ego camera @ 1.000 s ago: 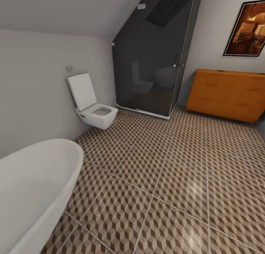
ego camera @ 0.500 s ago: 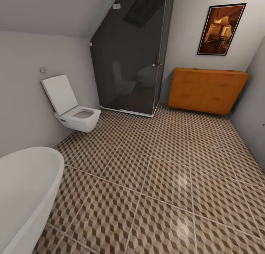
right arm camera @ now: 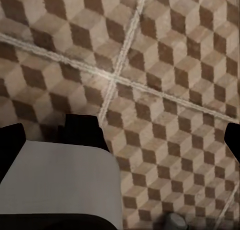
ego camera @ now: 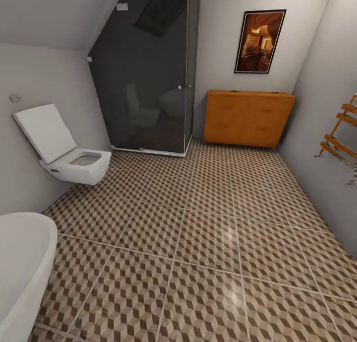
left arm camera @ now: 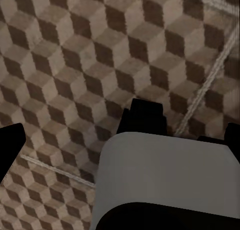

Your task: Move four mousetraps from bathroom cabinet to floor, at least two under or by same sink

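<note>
Facing the cabinet (ego camera: 248,117) across the bathroom floor (ego camera: 208,242), with the toilet (ego camera: 74,163) well off to the left; pincer states cannot be told.

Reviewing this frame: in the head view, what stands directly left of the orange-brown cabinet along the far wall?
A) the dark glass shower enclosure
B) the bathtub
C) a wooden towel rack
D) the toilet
A: the dark glass shower enclosure sits immediately left of the cabinet at the far wall.

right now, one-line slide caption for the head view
Tiled bathroom floor leading to the orange-brown cabinet on the far wall, beside the dark glass shower, toilet at left.
</note>
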You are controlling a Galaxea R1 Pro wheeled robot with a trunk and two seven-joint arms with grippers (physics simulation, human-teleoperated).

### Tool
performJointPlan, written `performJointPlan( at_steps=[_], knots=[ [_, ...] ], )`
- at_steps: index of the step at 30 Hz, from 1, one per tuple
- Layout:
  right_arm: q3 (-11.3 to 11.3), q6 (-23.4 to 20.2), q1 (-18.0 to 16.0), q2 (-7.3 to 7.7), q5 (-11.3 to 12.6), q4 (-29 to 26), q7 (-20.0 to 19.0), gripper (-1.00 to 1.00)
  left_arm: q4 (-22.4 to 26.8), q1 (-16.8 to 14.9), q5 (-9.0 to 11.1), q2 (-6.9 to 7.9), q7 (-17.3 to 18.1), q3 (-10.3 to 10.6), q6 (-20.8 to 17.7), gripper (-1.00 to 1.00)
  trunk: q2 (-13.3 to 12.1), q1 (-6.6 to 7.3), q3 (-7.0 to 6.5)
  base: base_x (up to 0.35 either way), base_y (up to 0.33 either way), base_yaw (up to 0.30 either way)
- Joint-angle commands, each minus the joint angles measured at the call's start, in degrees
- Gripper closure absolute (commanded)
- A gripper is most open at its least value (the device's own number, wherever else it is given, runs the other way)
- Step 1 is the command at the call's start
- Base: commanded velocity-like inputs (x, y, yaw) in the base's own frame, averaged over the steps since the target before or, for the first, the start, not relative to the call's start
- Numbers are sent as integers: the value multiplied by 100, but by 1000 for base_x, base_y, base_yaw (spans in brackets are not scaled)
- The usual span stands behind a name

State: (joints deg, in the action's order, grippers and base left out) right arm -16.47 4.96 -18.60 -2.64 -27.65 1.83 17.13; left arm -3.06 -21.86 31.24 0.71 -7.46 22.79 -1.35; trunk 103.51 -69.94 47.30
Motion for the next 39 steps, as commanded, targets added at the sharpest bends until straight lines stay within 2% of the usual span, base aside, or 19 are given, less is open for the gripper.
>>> performJointPlan(
  at_steps=[1, 39],
  knots=[
    [-49, 29, -9, 0, -47, 19, 28, -100, -1, -2, 40, 0, -10, 49, -14, -100, 2, 1, 4, 0, 0, -300],
    [-49, 31, -6, 4, -35, 11, 27, -100, -1, -2, 40, 0, -10, 50, -14, -100, 2, 1, 4, 0, 0, -300]
  ],
)
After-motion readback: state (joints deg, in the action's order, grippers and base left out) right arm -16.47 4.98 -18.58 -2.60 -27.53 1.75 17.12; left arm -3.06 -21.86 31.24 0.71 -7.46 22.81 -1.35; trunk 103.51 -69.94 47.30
